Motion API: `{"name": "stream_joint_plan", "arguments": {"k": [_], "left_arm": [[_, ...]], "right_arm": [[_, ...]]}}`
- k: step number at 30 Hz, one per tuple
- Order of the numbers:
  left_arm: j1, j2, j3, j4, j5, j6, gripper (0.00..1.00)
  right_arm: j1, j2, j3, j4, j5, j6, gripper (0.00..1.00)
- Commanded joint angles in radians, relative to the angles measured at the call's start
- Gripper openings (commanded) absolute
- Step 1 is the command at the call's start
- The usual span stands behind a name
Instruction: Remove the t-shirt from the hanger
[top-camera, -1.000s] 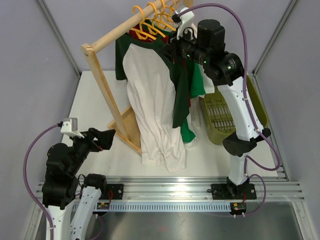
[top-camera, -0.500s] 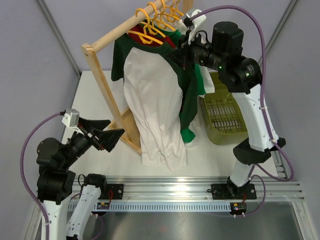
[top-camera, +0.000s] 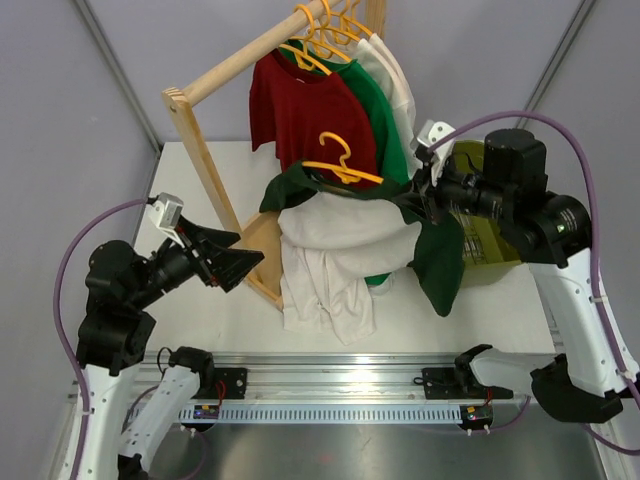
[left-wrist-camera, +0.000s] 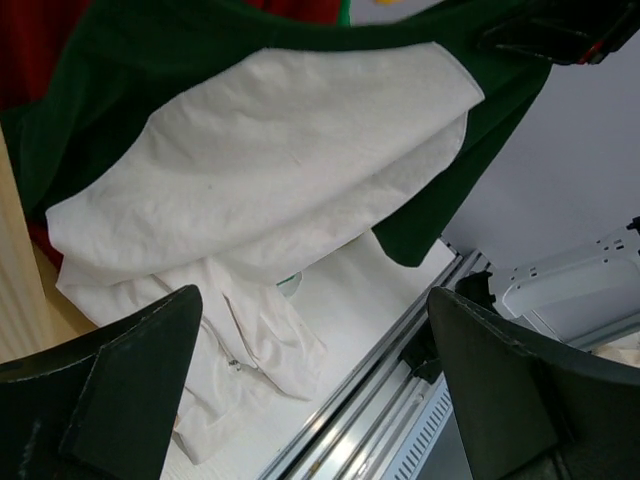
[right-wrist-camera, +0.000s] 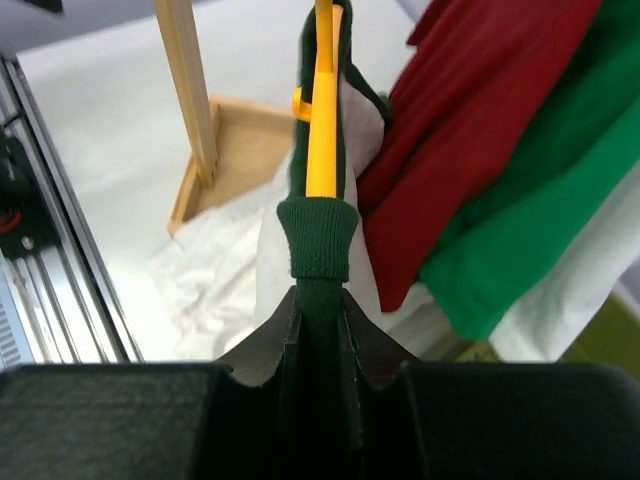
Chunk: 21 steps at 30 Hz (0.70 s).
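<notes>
The t-shirt (top-camera: 345, 225), white with dark green sleeves, hangs bunched in front of the rack, off the rail, with its hem above the table. The orange hanger (top-camera: 340, 165) is still in its neck, hook free in the air. My right gripper (top-camera: 425, 198) is shut on the shirt's dark green ribbed edge (right-wrist-camera: 320, 240), with the hanger arm (right-wrist-camera: 321, 100) running into that fabric above the right gripper (right-wrist-camera: 320, 300). My left gripper (top-camera: 235, 265) is wide open and empty, left of the shirt. In the left wrist view the gripper (left-wrist-camera: 315, 375) faces the shirt (left-wrist-camera: 280, 170).
The wooden rack (top-camera: 200, 150) still carries a red tee (top-camera: 300, 110), an all-green tee (top-camera: 378, 105) and a white shirt (top-camera: 398, 70) on orange hangers. An olive basket (top-camera: 478, 240) stands behind my right arm. The rack's base (top-camera: 255, 245) sits by my left gripper.
My right arm has pulled the t-shirt and its hanger off the rail, down and toward the right. The red tee is now uncovered. My left gripper has risen and turned toward the shirt.
</notes>
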Motion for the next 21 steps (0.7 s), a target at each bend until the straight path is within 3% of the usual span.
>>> {"name": "stream_joint_plan", "arguments": {"k": [1, 3, 5, 10, 16, 21], "left_arm": [[-0.098, 0.024, 0.038, 0.028, -0.073, 0.001, 0.98], [-0.176, 0.053, 0.024, 0.045, -0.186, -0.016, 0.96], [-0.334, 0.081, 0.015, 0.065, -0.290, -0.048, 0.96], [-0.687, 0.257, 0.012, 0.164, -0.733, -0.135, 0.96], [-0.709, 0.412, -0.069, 0.386, -0.919, -0.338, 0.95], [-0.709, 0.516, -0.051, 0.438, -0.993, -0.407, 0.92]], "right_arm": [[-0.063, -0.080, -0.161, -0.006, -0.031, -0.093, 0.00], [-0.100, -0.129, -0.226, -0.002, -0.067, -0.091, 0.00], [-0.113, -0.161, -0.300, 0.007, -0.101, -0.077, 0.00], [-0.166, -0.198, -0.402, 0.037, -0.152, -0.048, 0.00], [-0.177, -0.233, -0.392, 0.027, -0.167, -0.031, 0.00], [-0.186, -0.241, -0.373, 0.018, -0.183, -0.018, 0.00]]}}
